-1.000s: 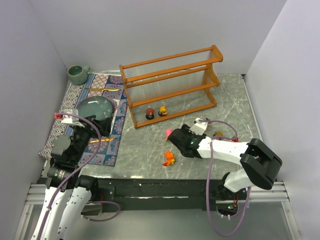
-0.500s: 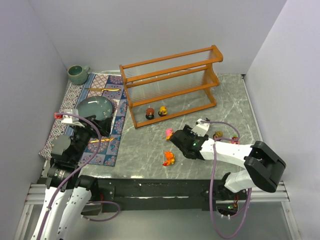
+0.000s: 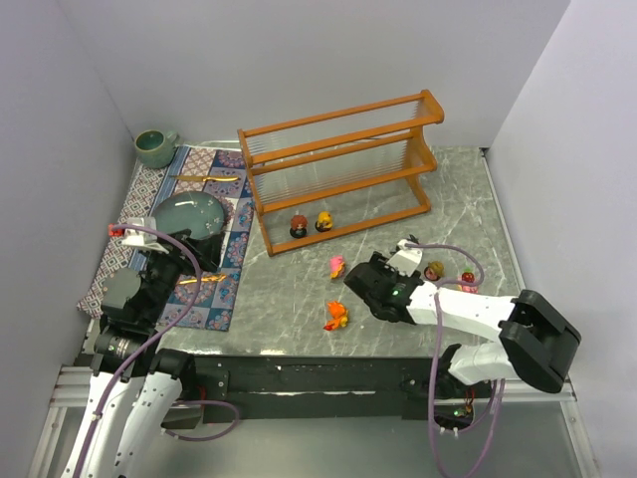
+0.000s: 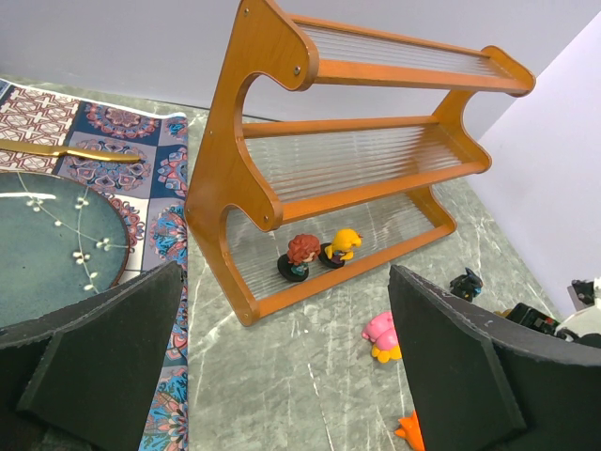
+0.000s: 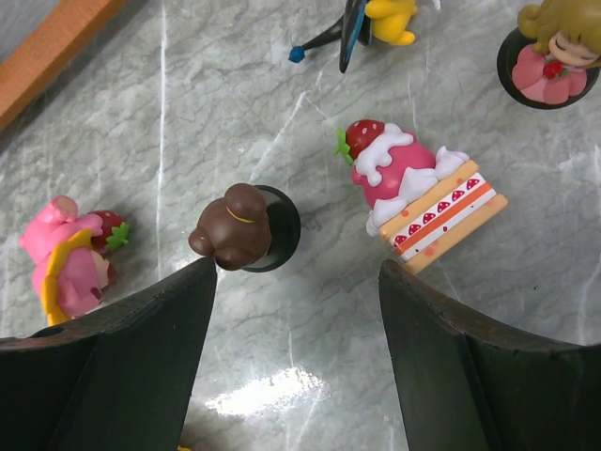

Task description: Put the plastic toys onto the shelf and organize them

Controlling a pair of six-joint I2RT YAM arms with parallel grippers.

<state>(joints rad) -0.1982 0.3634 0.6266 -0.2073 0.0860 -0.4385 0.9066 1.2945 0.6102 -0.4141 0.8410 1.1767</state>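
Shelf (image 3: 338,169) far centre on bench (image 3: 289,299); two toys (image 3: 298,226) side by side on its lowest tier, left end. Mat (image 3: 204,164) left of shelf w/ plate (image 3: 189,214) on it; cup (image 3: 154,147) at mat's far-left corner. Loose toys (image 3: 337,266) on bench nr side of shelf, centre to right.

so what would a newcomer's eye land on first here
The orange wooden shelf at the back of the grey table stands out. It holds only two toys, a red-brown-haired figure and a yellow figure, on its bottom tier. Next comes the right hand, open over loose toys in front: a brown figurine on a dark base, a strawberry cake piece and a pink figure.
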